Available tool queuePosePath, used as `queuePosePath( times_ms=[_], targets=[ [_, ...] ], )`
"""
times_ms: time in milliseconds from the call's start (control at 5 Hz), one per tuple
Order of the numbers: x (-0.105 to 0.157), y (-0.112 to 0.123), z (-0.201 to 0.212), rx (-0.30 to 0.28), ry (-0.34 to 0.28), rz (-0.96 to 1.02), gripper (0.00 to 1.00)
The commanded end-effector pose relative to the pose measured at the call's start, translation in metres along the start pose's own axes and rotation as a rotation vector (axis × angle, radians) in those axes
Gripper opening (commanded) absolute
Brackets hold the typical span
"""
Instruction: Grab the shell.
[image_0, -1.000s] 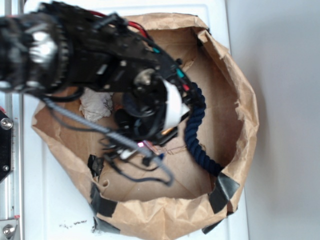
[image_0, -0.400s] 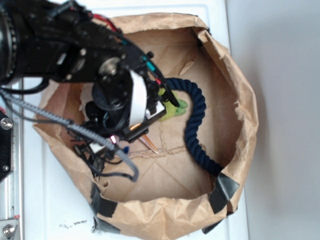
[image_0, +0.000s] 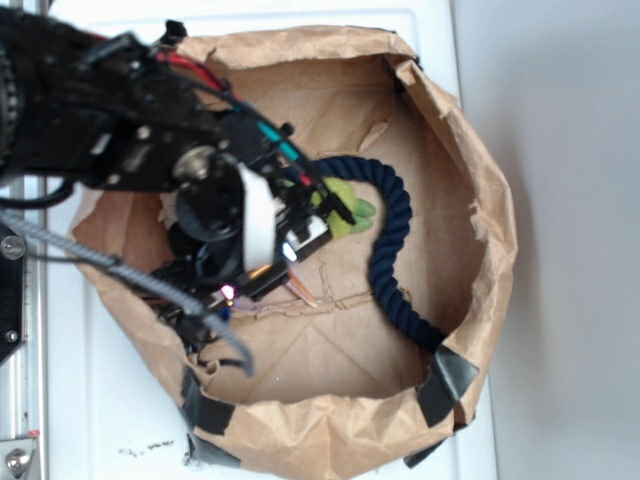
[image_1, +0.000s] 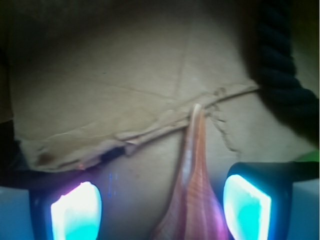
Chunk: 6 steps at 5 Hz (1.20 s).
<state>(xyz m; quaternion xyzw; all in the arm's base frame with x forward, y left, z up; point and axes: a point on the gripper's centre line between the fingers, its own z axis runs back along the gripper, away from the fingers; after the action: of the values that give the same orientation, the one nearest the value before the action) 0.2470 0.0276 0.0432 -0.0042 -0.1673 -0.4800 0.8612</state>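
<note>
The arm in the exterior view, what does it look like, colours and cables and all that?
The arm is black and bulky, with a white band near the wrist and red, teal and black cables over it. In the wrist view the gripper has dark fingers whose pads glow cyan-white.

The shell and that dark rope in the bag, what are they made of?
The shell looks like real seashell: glossy, orange-pink, finely ridged, tapering to a thin point. The rope looks like soft twisted navy fibre, probably cotton. The bag is creased, torn brown paper.

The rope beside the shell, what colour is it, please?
The rope is dark navy blue, clearest in the exterior view.
</note>
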Motion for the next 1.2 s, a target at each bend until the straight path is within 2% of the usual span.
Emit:
queuePosePath(
  times_ms=[0, 200, 400, 800, 1000],
  targets=[
    [0.007, 0.001, -0.014, 0.059, 0.045, -0.001, 1.0],
    [0.007, 0.006, -0.023, 0.067, 0.074, 0.006, 1.0],
    [0.007, 0.004, -0.02, 0.066, 0.06, 0.041, 0.0],
    [0.01, 0.009, -0.016, 0.079, 0.02, 0.052, 0.0],
    [0.014, 0.02, -0.002, 0.067, -0.022, 0.106, 0.0]
  ],
)
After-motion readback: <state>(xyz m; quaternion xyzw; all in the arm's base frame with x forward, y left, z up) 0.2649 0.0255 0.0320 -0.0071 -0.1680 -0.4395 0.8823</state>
